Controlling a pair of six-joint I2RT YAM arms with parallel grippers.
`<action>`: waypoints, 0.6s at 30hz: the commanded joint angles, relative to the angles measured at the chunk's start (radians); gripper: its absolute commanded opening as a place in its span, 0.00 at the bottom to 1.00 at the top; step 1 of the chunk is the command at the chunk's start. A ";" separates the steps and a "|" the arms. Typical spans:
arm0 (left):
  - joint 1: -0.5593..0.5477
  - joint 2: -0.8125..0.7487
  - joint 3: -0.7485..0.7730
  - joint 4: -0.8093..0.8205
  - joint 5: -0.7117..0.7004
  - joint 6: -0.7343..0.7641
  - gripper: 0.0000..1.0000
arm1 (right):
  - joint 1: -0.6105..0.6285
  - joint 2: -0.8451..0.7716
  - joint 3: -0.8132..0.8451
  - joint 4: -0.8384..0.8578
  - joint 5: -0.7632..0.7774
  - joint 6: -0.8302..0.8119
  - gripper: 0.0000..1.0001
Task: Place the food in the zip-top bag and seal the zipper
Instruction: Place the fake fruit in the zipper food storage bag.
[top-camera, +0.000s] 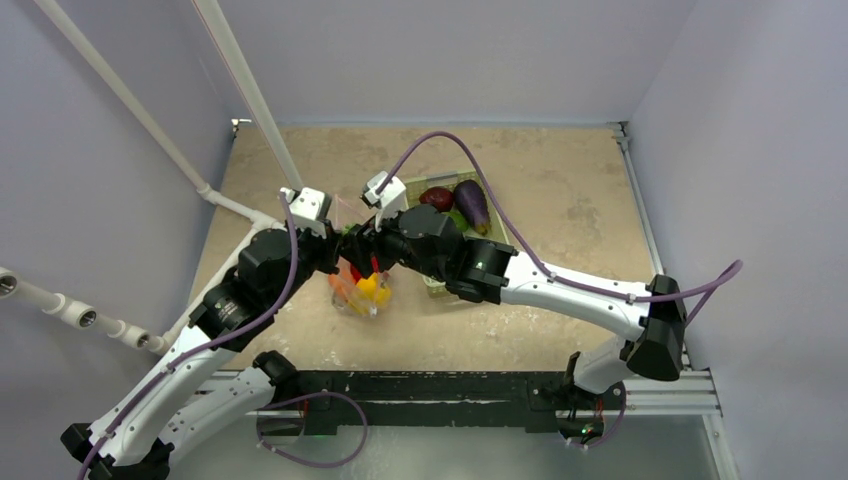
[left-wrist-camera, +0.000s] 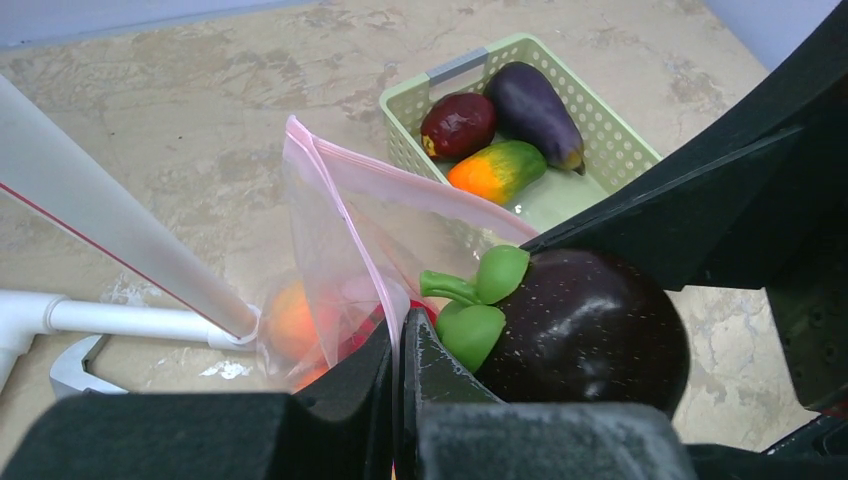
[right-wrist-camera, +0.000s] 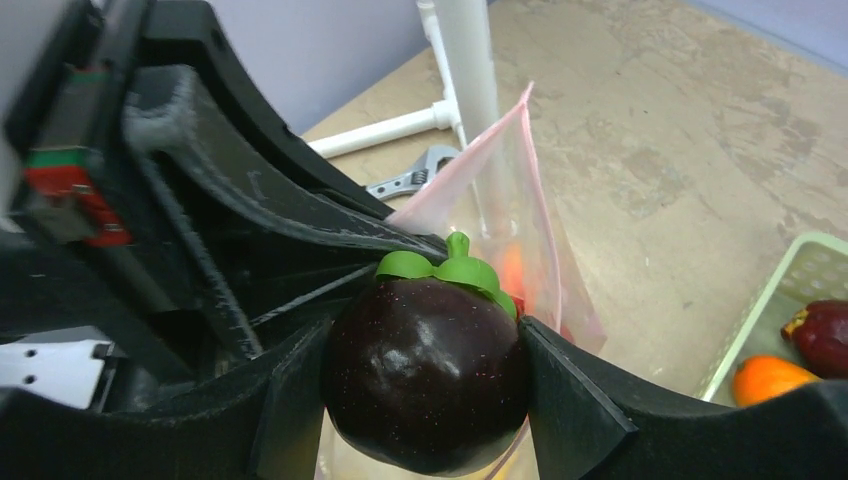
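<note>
Zip-top bag (left-wrist-camera: 350, 250), clear crinkly soft plastic with a pink press-seal strip (left-wrist-camera: 420, 188) along its mouth, hangs mouth-up near the middle of the table. It sits a little toward the left edge, just beside the pale green perforated plastic basket (left-wrist-camera: 398, 115). My left gripper (left-wrist-camera: 397, 335) is pressed together on the bag's near lip, pinching the film so the mouth gapes. My right gripper (right-wrist-camera: 425, 365) is clamped around a glossy dark mangosteen (right-wrist-camera: 430, 410) with a green leafy cap, a pad on each flank, right at the opening. Orange and yellow pieces (top-camera: 368, 288) lie in the bag's bottom. A purple eggplant (left-wrist-camera: 535, 100), a dark red fruit (left-wrist-camera: 458, 125) and an orange-and-green fruit (left-wrist-camera: 497, 170) wait in the basket. I reckon the mangosteen is light, hard and slick, so a hold across its widest part suits it. The bag is limp, so I'd take it at the stiffer strip, never mid-film.
</note>
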 joint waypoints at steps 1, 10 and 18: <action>0.001 -0.012 -0.006 0.046 -0.010 0.010 0.00 | 0.004 0.002 -0.012 0.022 0.072 -0.013 0.36; 0.001 -0.024 -0.007 0.049 -0.008 0.012 0.00 | 0.004 0.045 -0.009 -0.023 0.154 0.026 0.59; 0.000 -0.025 -0.008 0.049 -0.010 0.012 0.00 | 0.004 0.028 0.006 -0.040 0.196 0.050 0.92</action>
